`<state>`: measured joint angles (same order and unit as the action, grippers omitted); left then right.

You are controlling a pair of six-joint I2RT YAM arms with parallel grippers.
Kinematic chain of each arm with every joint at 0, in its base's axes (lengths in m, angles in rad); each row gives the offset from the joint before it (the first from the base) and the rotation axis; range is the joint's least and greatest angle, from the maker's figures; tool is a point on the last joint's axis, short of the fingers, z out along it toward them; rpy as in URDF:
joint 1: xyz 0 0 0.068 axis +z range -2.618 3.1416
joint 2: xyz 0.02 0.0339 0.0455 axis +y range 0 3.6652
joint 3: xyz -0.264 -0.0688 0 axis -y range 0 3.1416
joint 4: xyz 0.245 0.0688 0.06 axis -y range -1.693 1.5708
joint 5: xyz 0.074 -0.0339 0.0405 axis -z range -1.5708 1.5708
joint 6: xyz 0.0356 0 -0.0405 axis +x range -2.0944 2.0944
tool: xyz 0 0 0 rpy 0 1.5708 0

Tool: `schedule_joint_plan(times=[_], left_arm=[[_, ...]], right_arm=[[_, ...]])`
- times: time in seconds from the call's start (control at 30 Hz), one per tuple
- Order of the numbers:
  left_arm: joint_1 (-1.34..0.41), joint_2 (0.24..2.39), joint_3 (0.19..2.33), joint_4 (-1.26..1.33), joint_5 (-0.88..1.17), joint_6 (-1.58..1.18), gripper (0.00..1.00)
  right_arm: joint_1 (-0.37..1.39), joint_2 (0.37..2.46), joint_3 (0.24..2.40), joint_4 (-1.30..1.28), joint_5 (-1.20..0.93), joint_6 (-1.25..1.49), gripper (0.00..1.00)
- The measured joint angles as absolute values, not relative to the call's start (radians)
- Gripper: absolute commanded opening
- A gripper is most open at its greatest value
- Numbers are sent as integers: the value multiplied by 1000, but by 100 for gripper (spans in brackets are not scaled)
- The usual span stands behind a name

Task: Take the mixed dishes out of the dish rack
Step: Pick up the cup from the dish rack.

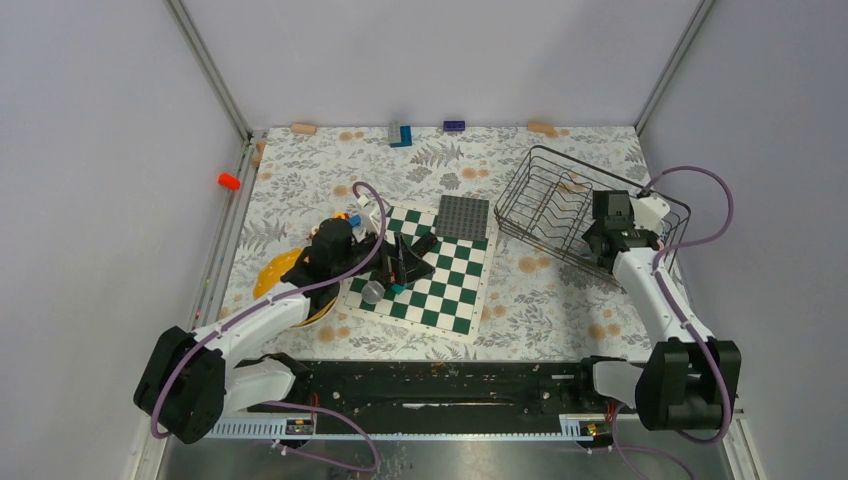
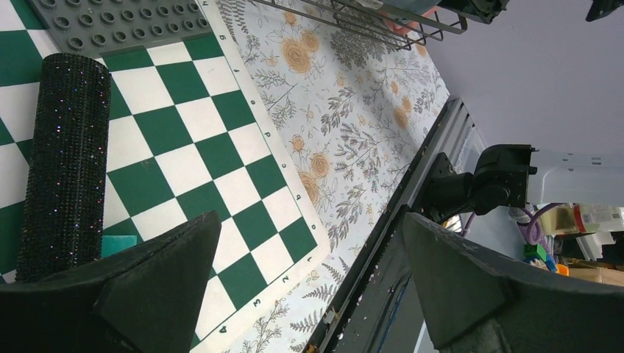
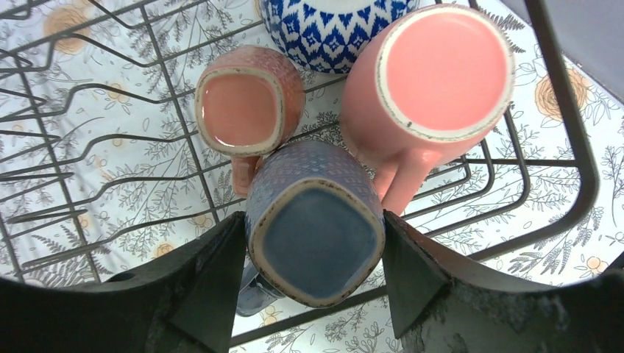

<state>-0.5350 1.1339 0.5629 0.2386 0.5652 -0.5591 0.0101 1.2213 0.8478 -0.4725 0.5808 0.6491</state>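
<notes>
The black wire dish rack (image 1: 545, 190) stands at the back right, tilted. In the right wrist view its wires (image 3: 559, 95) hold upside-down mugs: a grey-blue one (image 3: 316, 235), a small pink one (image 3: 241, 110) and a larger pink one (image 3: 441, 66), plus a blue-and-white patterned dish (image 3: 331, 29) at the top edge. My right gripper (image 3: 313, 220) reaches into the rack (image 1: 605, 235), its fingers pressed against both sides of the grey-blue mug. The yellow-orange plate (image 1: 275, 275) lies on the table under my left arm. My left gripper (image 1: 385, 265) is open and empty over the chessboard (image 2: 309, 220).
The green-and-white chessboard (image 1: 440, 280) carries a dark grey studded plate (image 1: 463, 217) and a black glittery stick (image 2: 66, 162) with a silver head (image 1: 372, 291). Small toy blocks (image 1: 400, 133) lie along the back wall; an orange one (image 1: 229, 181) sits at the left rail.
</notes>
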Motion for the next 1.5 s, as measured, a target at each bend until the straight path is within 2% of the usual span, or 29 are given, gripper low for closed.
schedule_joint_plan(times=[0.4,0.63,0.8,0.93,1.33,1.5], left_arm=[[-534,1135,563,246,573,-601,99],[-533,1136,563,274,579,-646,99],[-533,1182,563,349,590,-703,99],[-533,1250,563,427,635,-761,99],[-599,1338,580,653,723,-903,96],[-603,1337,595,715,716,-947,94]], right_arm=[[10,1052,790,-442,569,616,21],[10,887,693,-339,475,598,18],[10,735,585,-209,276,597,17],[10,696,537,-118,78,619,17],[11,734,441,286,-518,833,14],[88,811,408,479,-621,925,14]])
